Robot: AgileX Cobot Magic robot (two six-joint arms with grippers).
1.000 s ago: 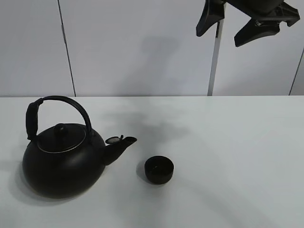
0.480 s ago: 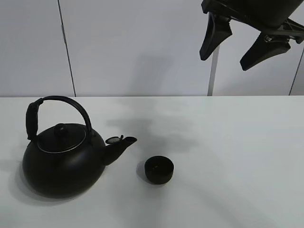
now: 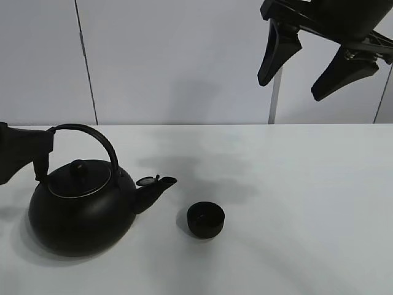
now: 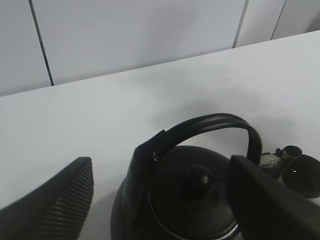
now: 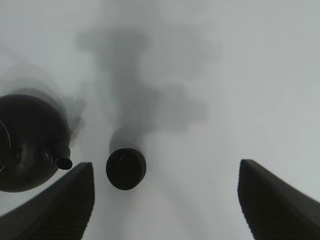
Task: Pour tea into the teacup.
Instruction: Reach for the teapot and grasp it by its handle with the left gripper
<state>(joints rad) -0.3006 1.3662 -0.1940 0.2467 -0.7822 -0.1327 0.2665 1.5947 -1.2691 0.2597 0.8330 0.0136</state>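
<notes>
looking down from the high camera, the kettle point(image 3: 80, 212) is sitting on the white table point(image 3: 295, 184) with its spout point(image 3: 156, 187) facing the teacup point(image 3: 206, 219), which is standing upright just beside the spout tip, near the table's middle. the likely trouble from here is the left gripper point(image 3: 23, 152) bumping the arched handle point(image 3: 86, 132) instead of straddling it, pushing the kettle into the small cup and tipping it. gripping near one end of the handle could also be letting the kettle swing on the lift. the left gripper is hovering low at this view's left edge, right by the handle's thick end, its spread unclear here. the right gripper point(image 3: 305, 69) is hanging high over the table's far side, fingers point(image 3: 273, 55) wide apart, holding nothing.

from the left wrist, both fingers are standing wide apart, with the handle and the lid knob point(image 4: 198, 177) showing between them, gripping nothing.

from the right wrist, the fingers are gaping, empty, pointing down toward the cup beside the spout.
</notes>
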